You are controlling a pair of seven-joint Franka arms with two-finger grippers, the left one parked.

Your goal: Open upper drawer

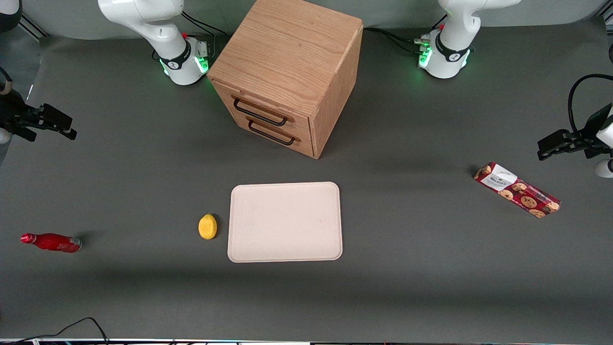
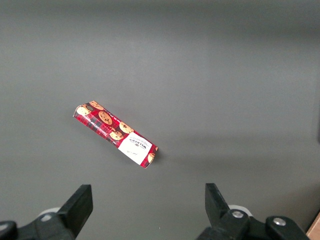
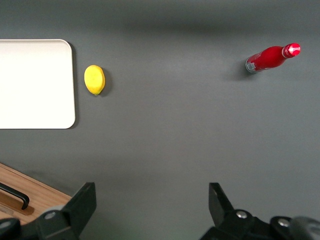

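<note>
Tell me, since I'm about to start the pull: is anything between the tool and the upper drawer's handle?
Nothing visible. The tool, open, hangs toward the working arm's end of the table; only bare mat separates it from the upper drawer. The lemon and tray sit nearer the front camera.

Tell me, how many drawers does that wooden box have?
2: the upper drawer, shut, and the lower drawer directly beneath. The gripper, open, hangs toward the working arm's end of the table.

The wrist view's edge cuts off the tray (image 3: 35, 85), the cabinet (image 3: 30, 192) and the open gripper (image 3: 152, 202).
</note>
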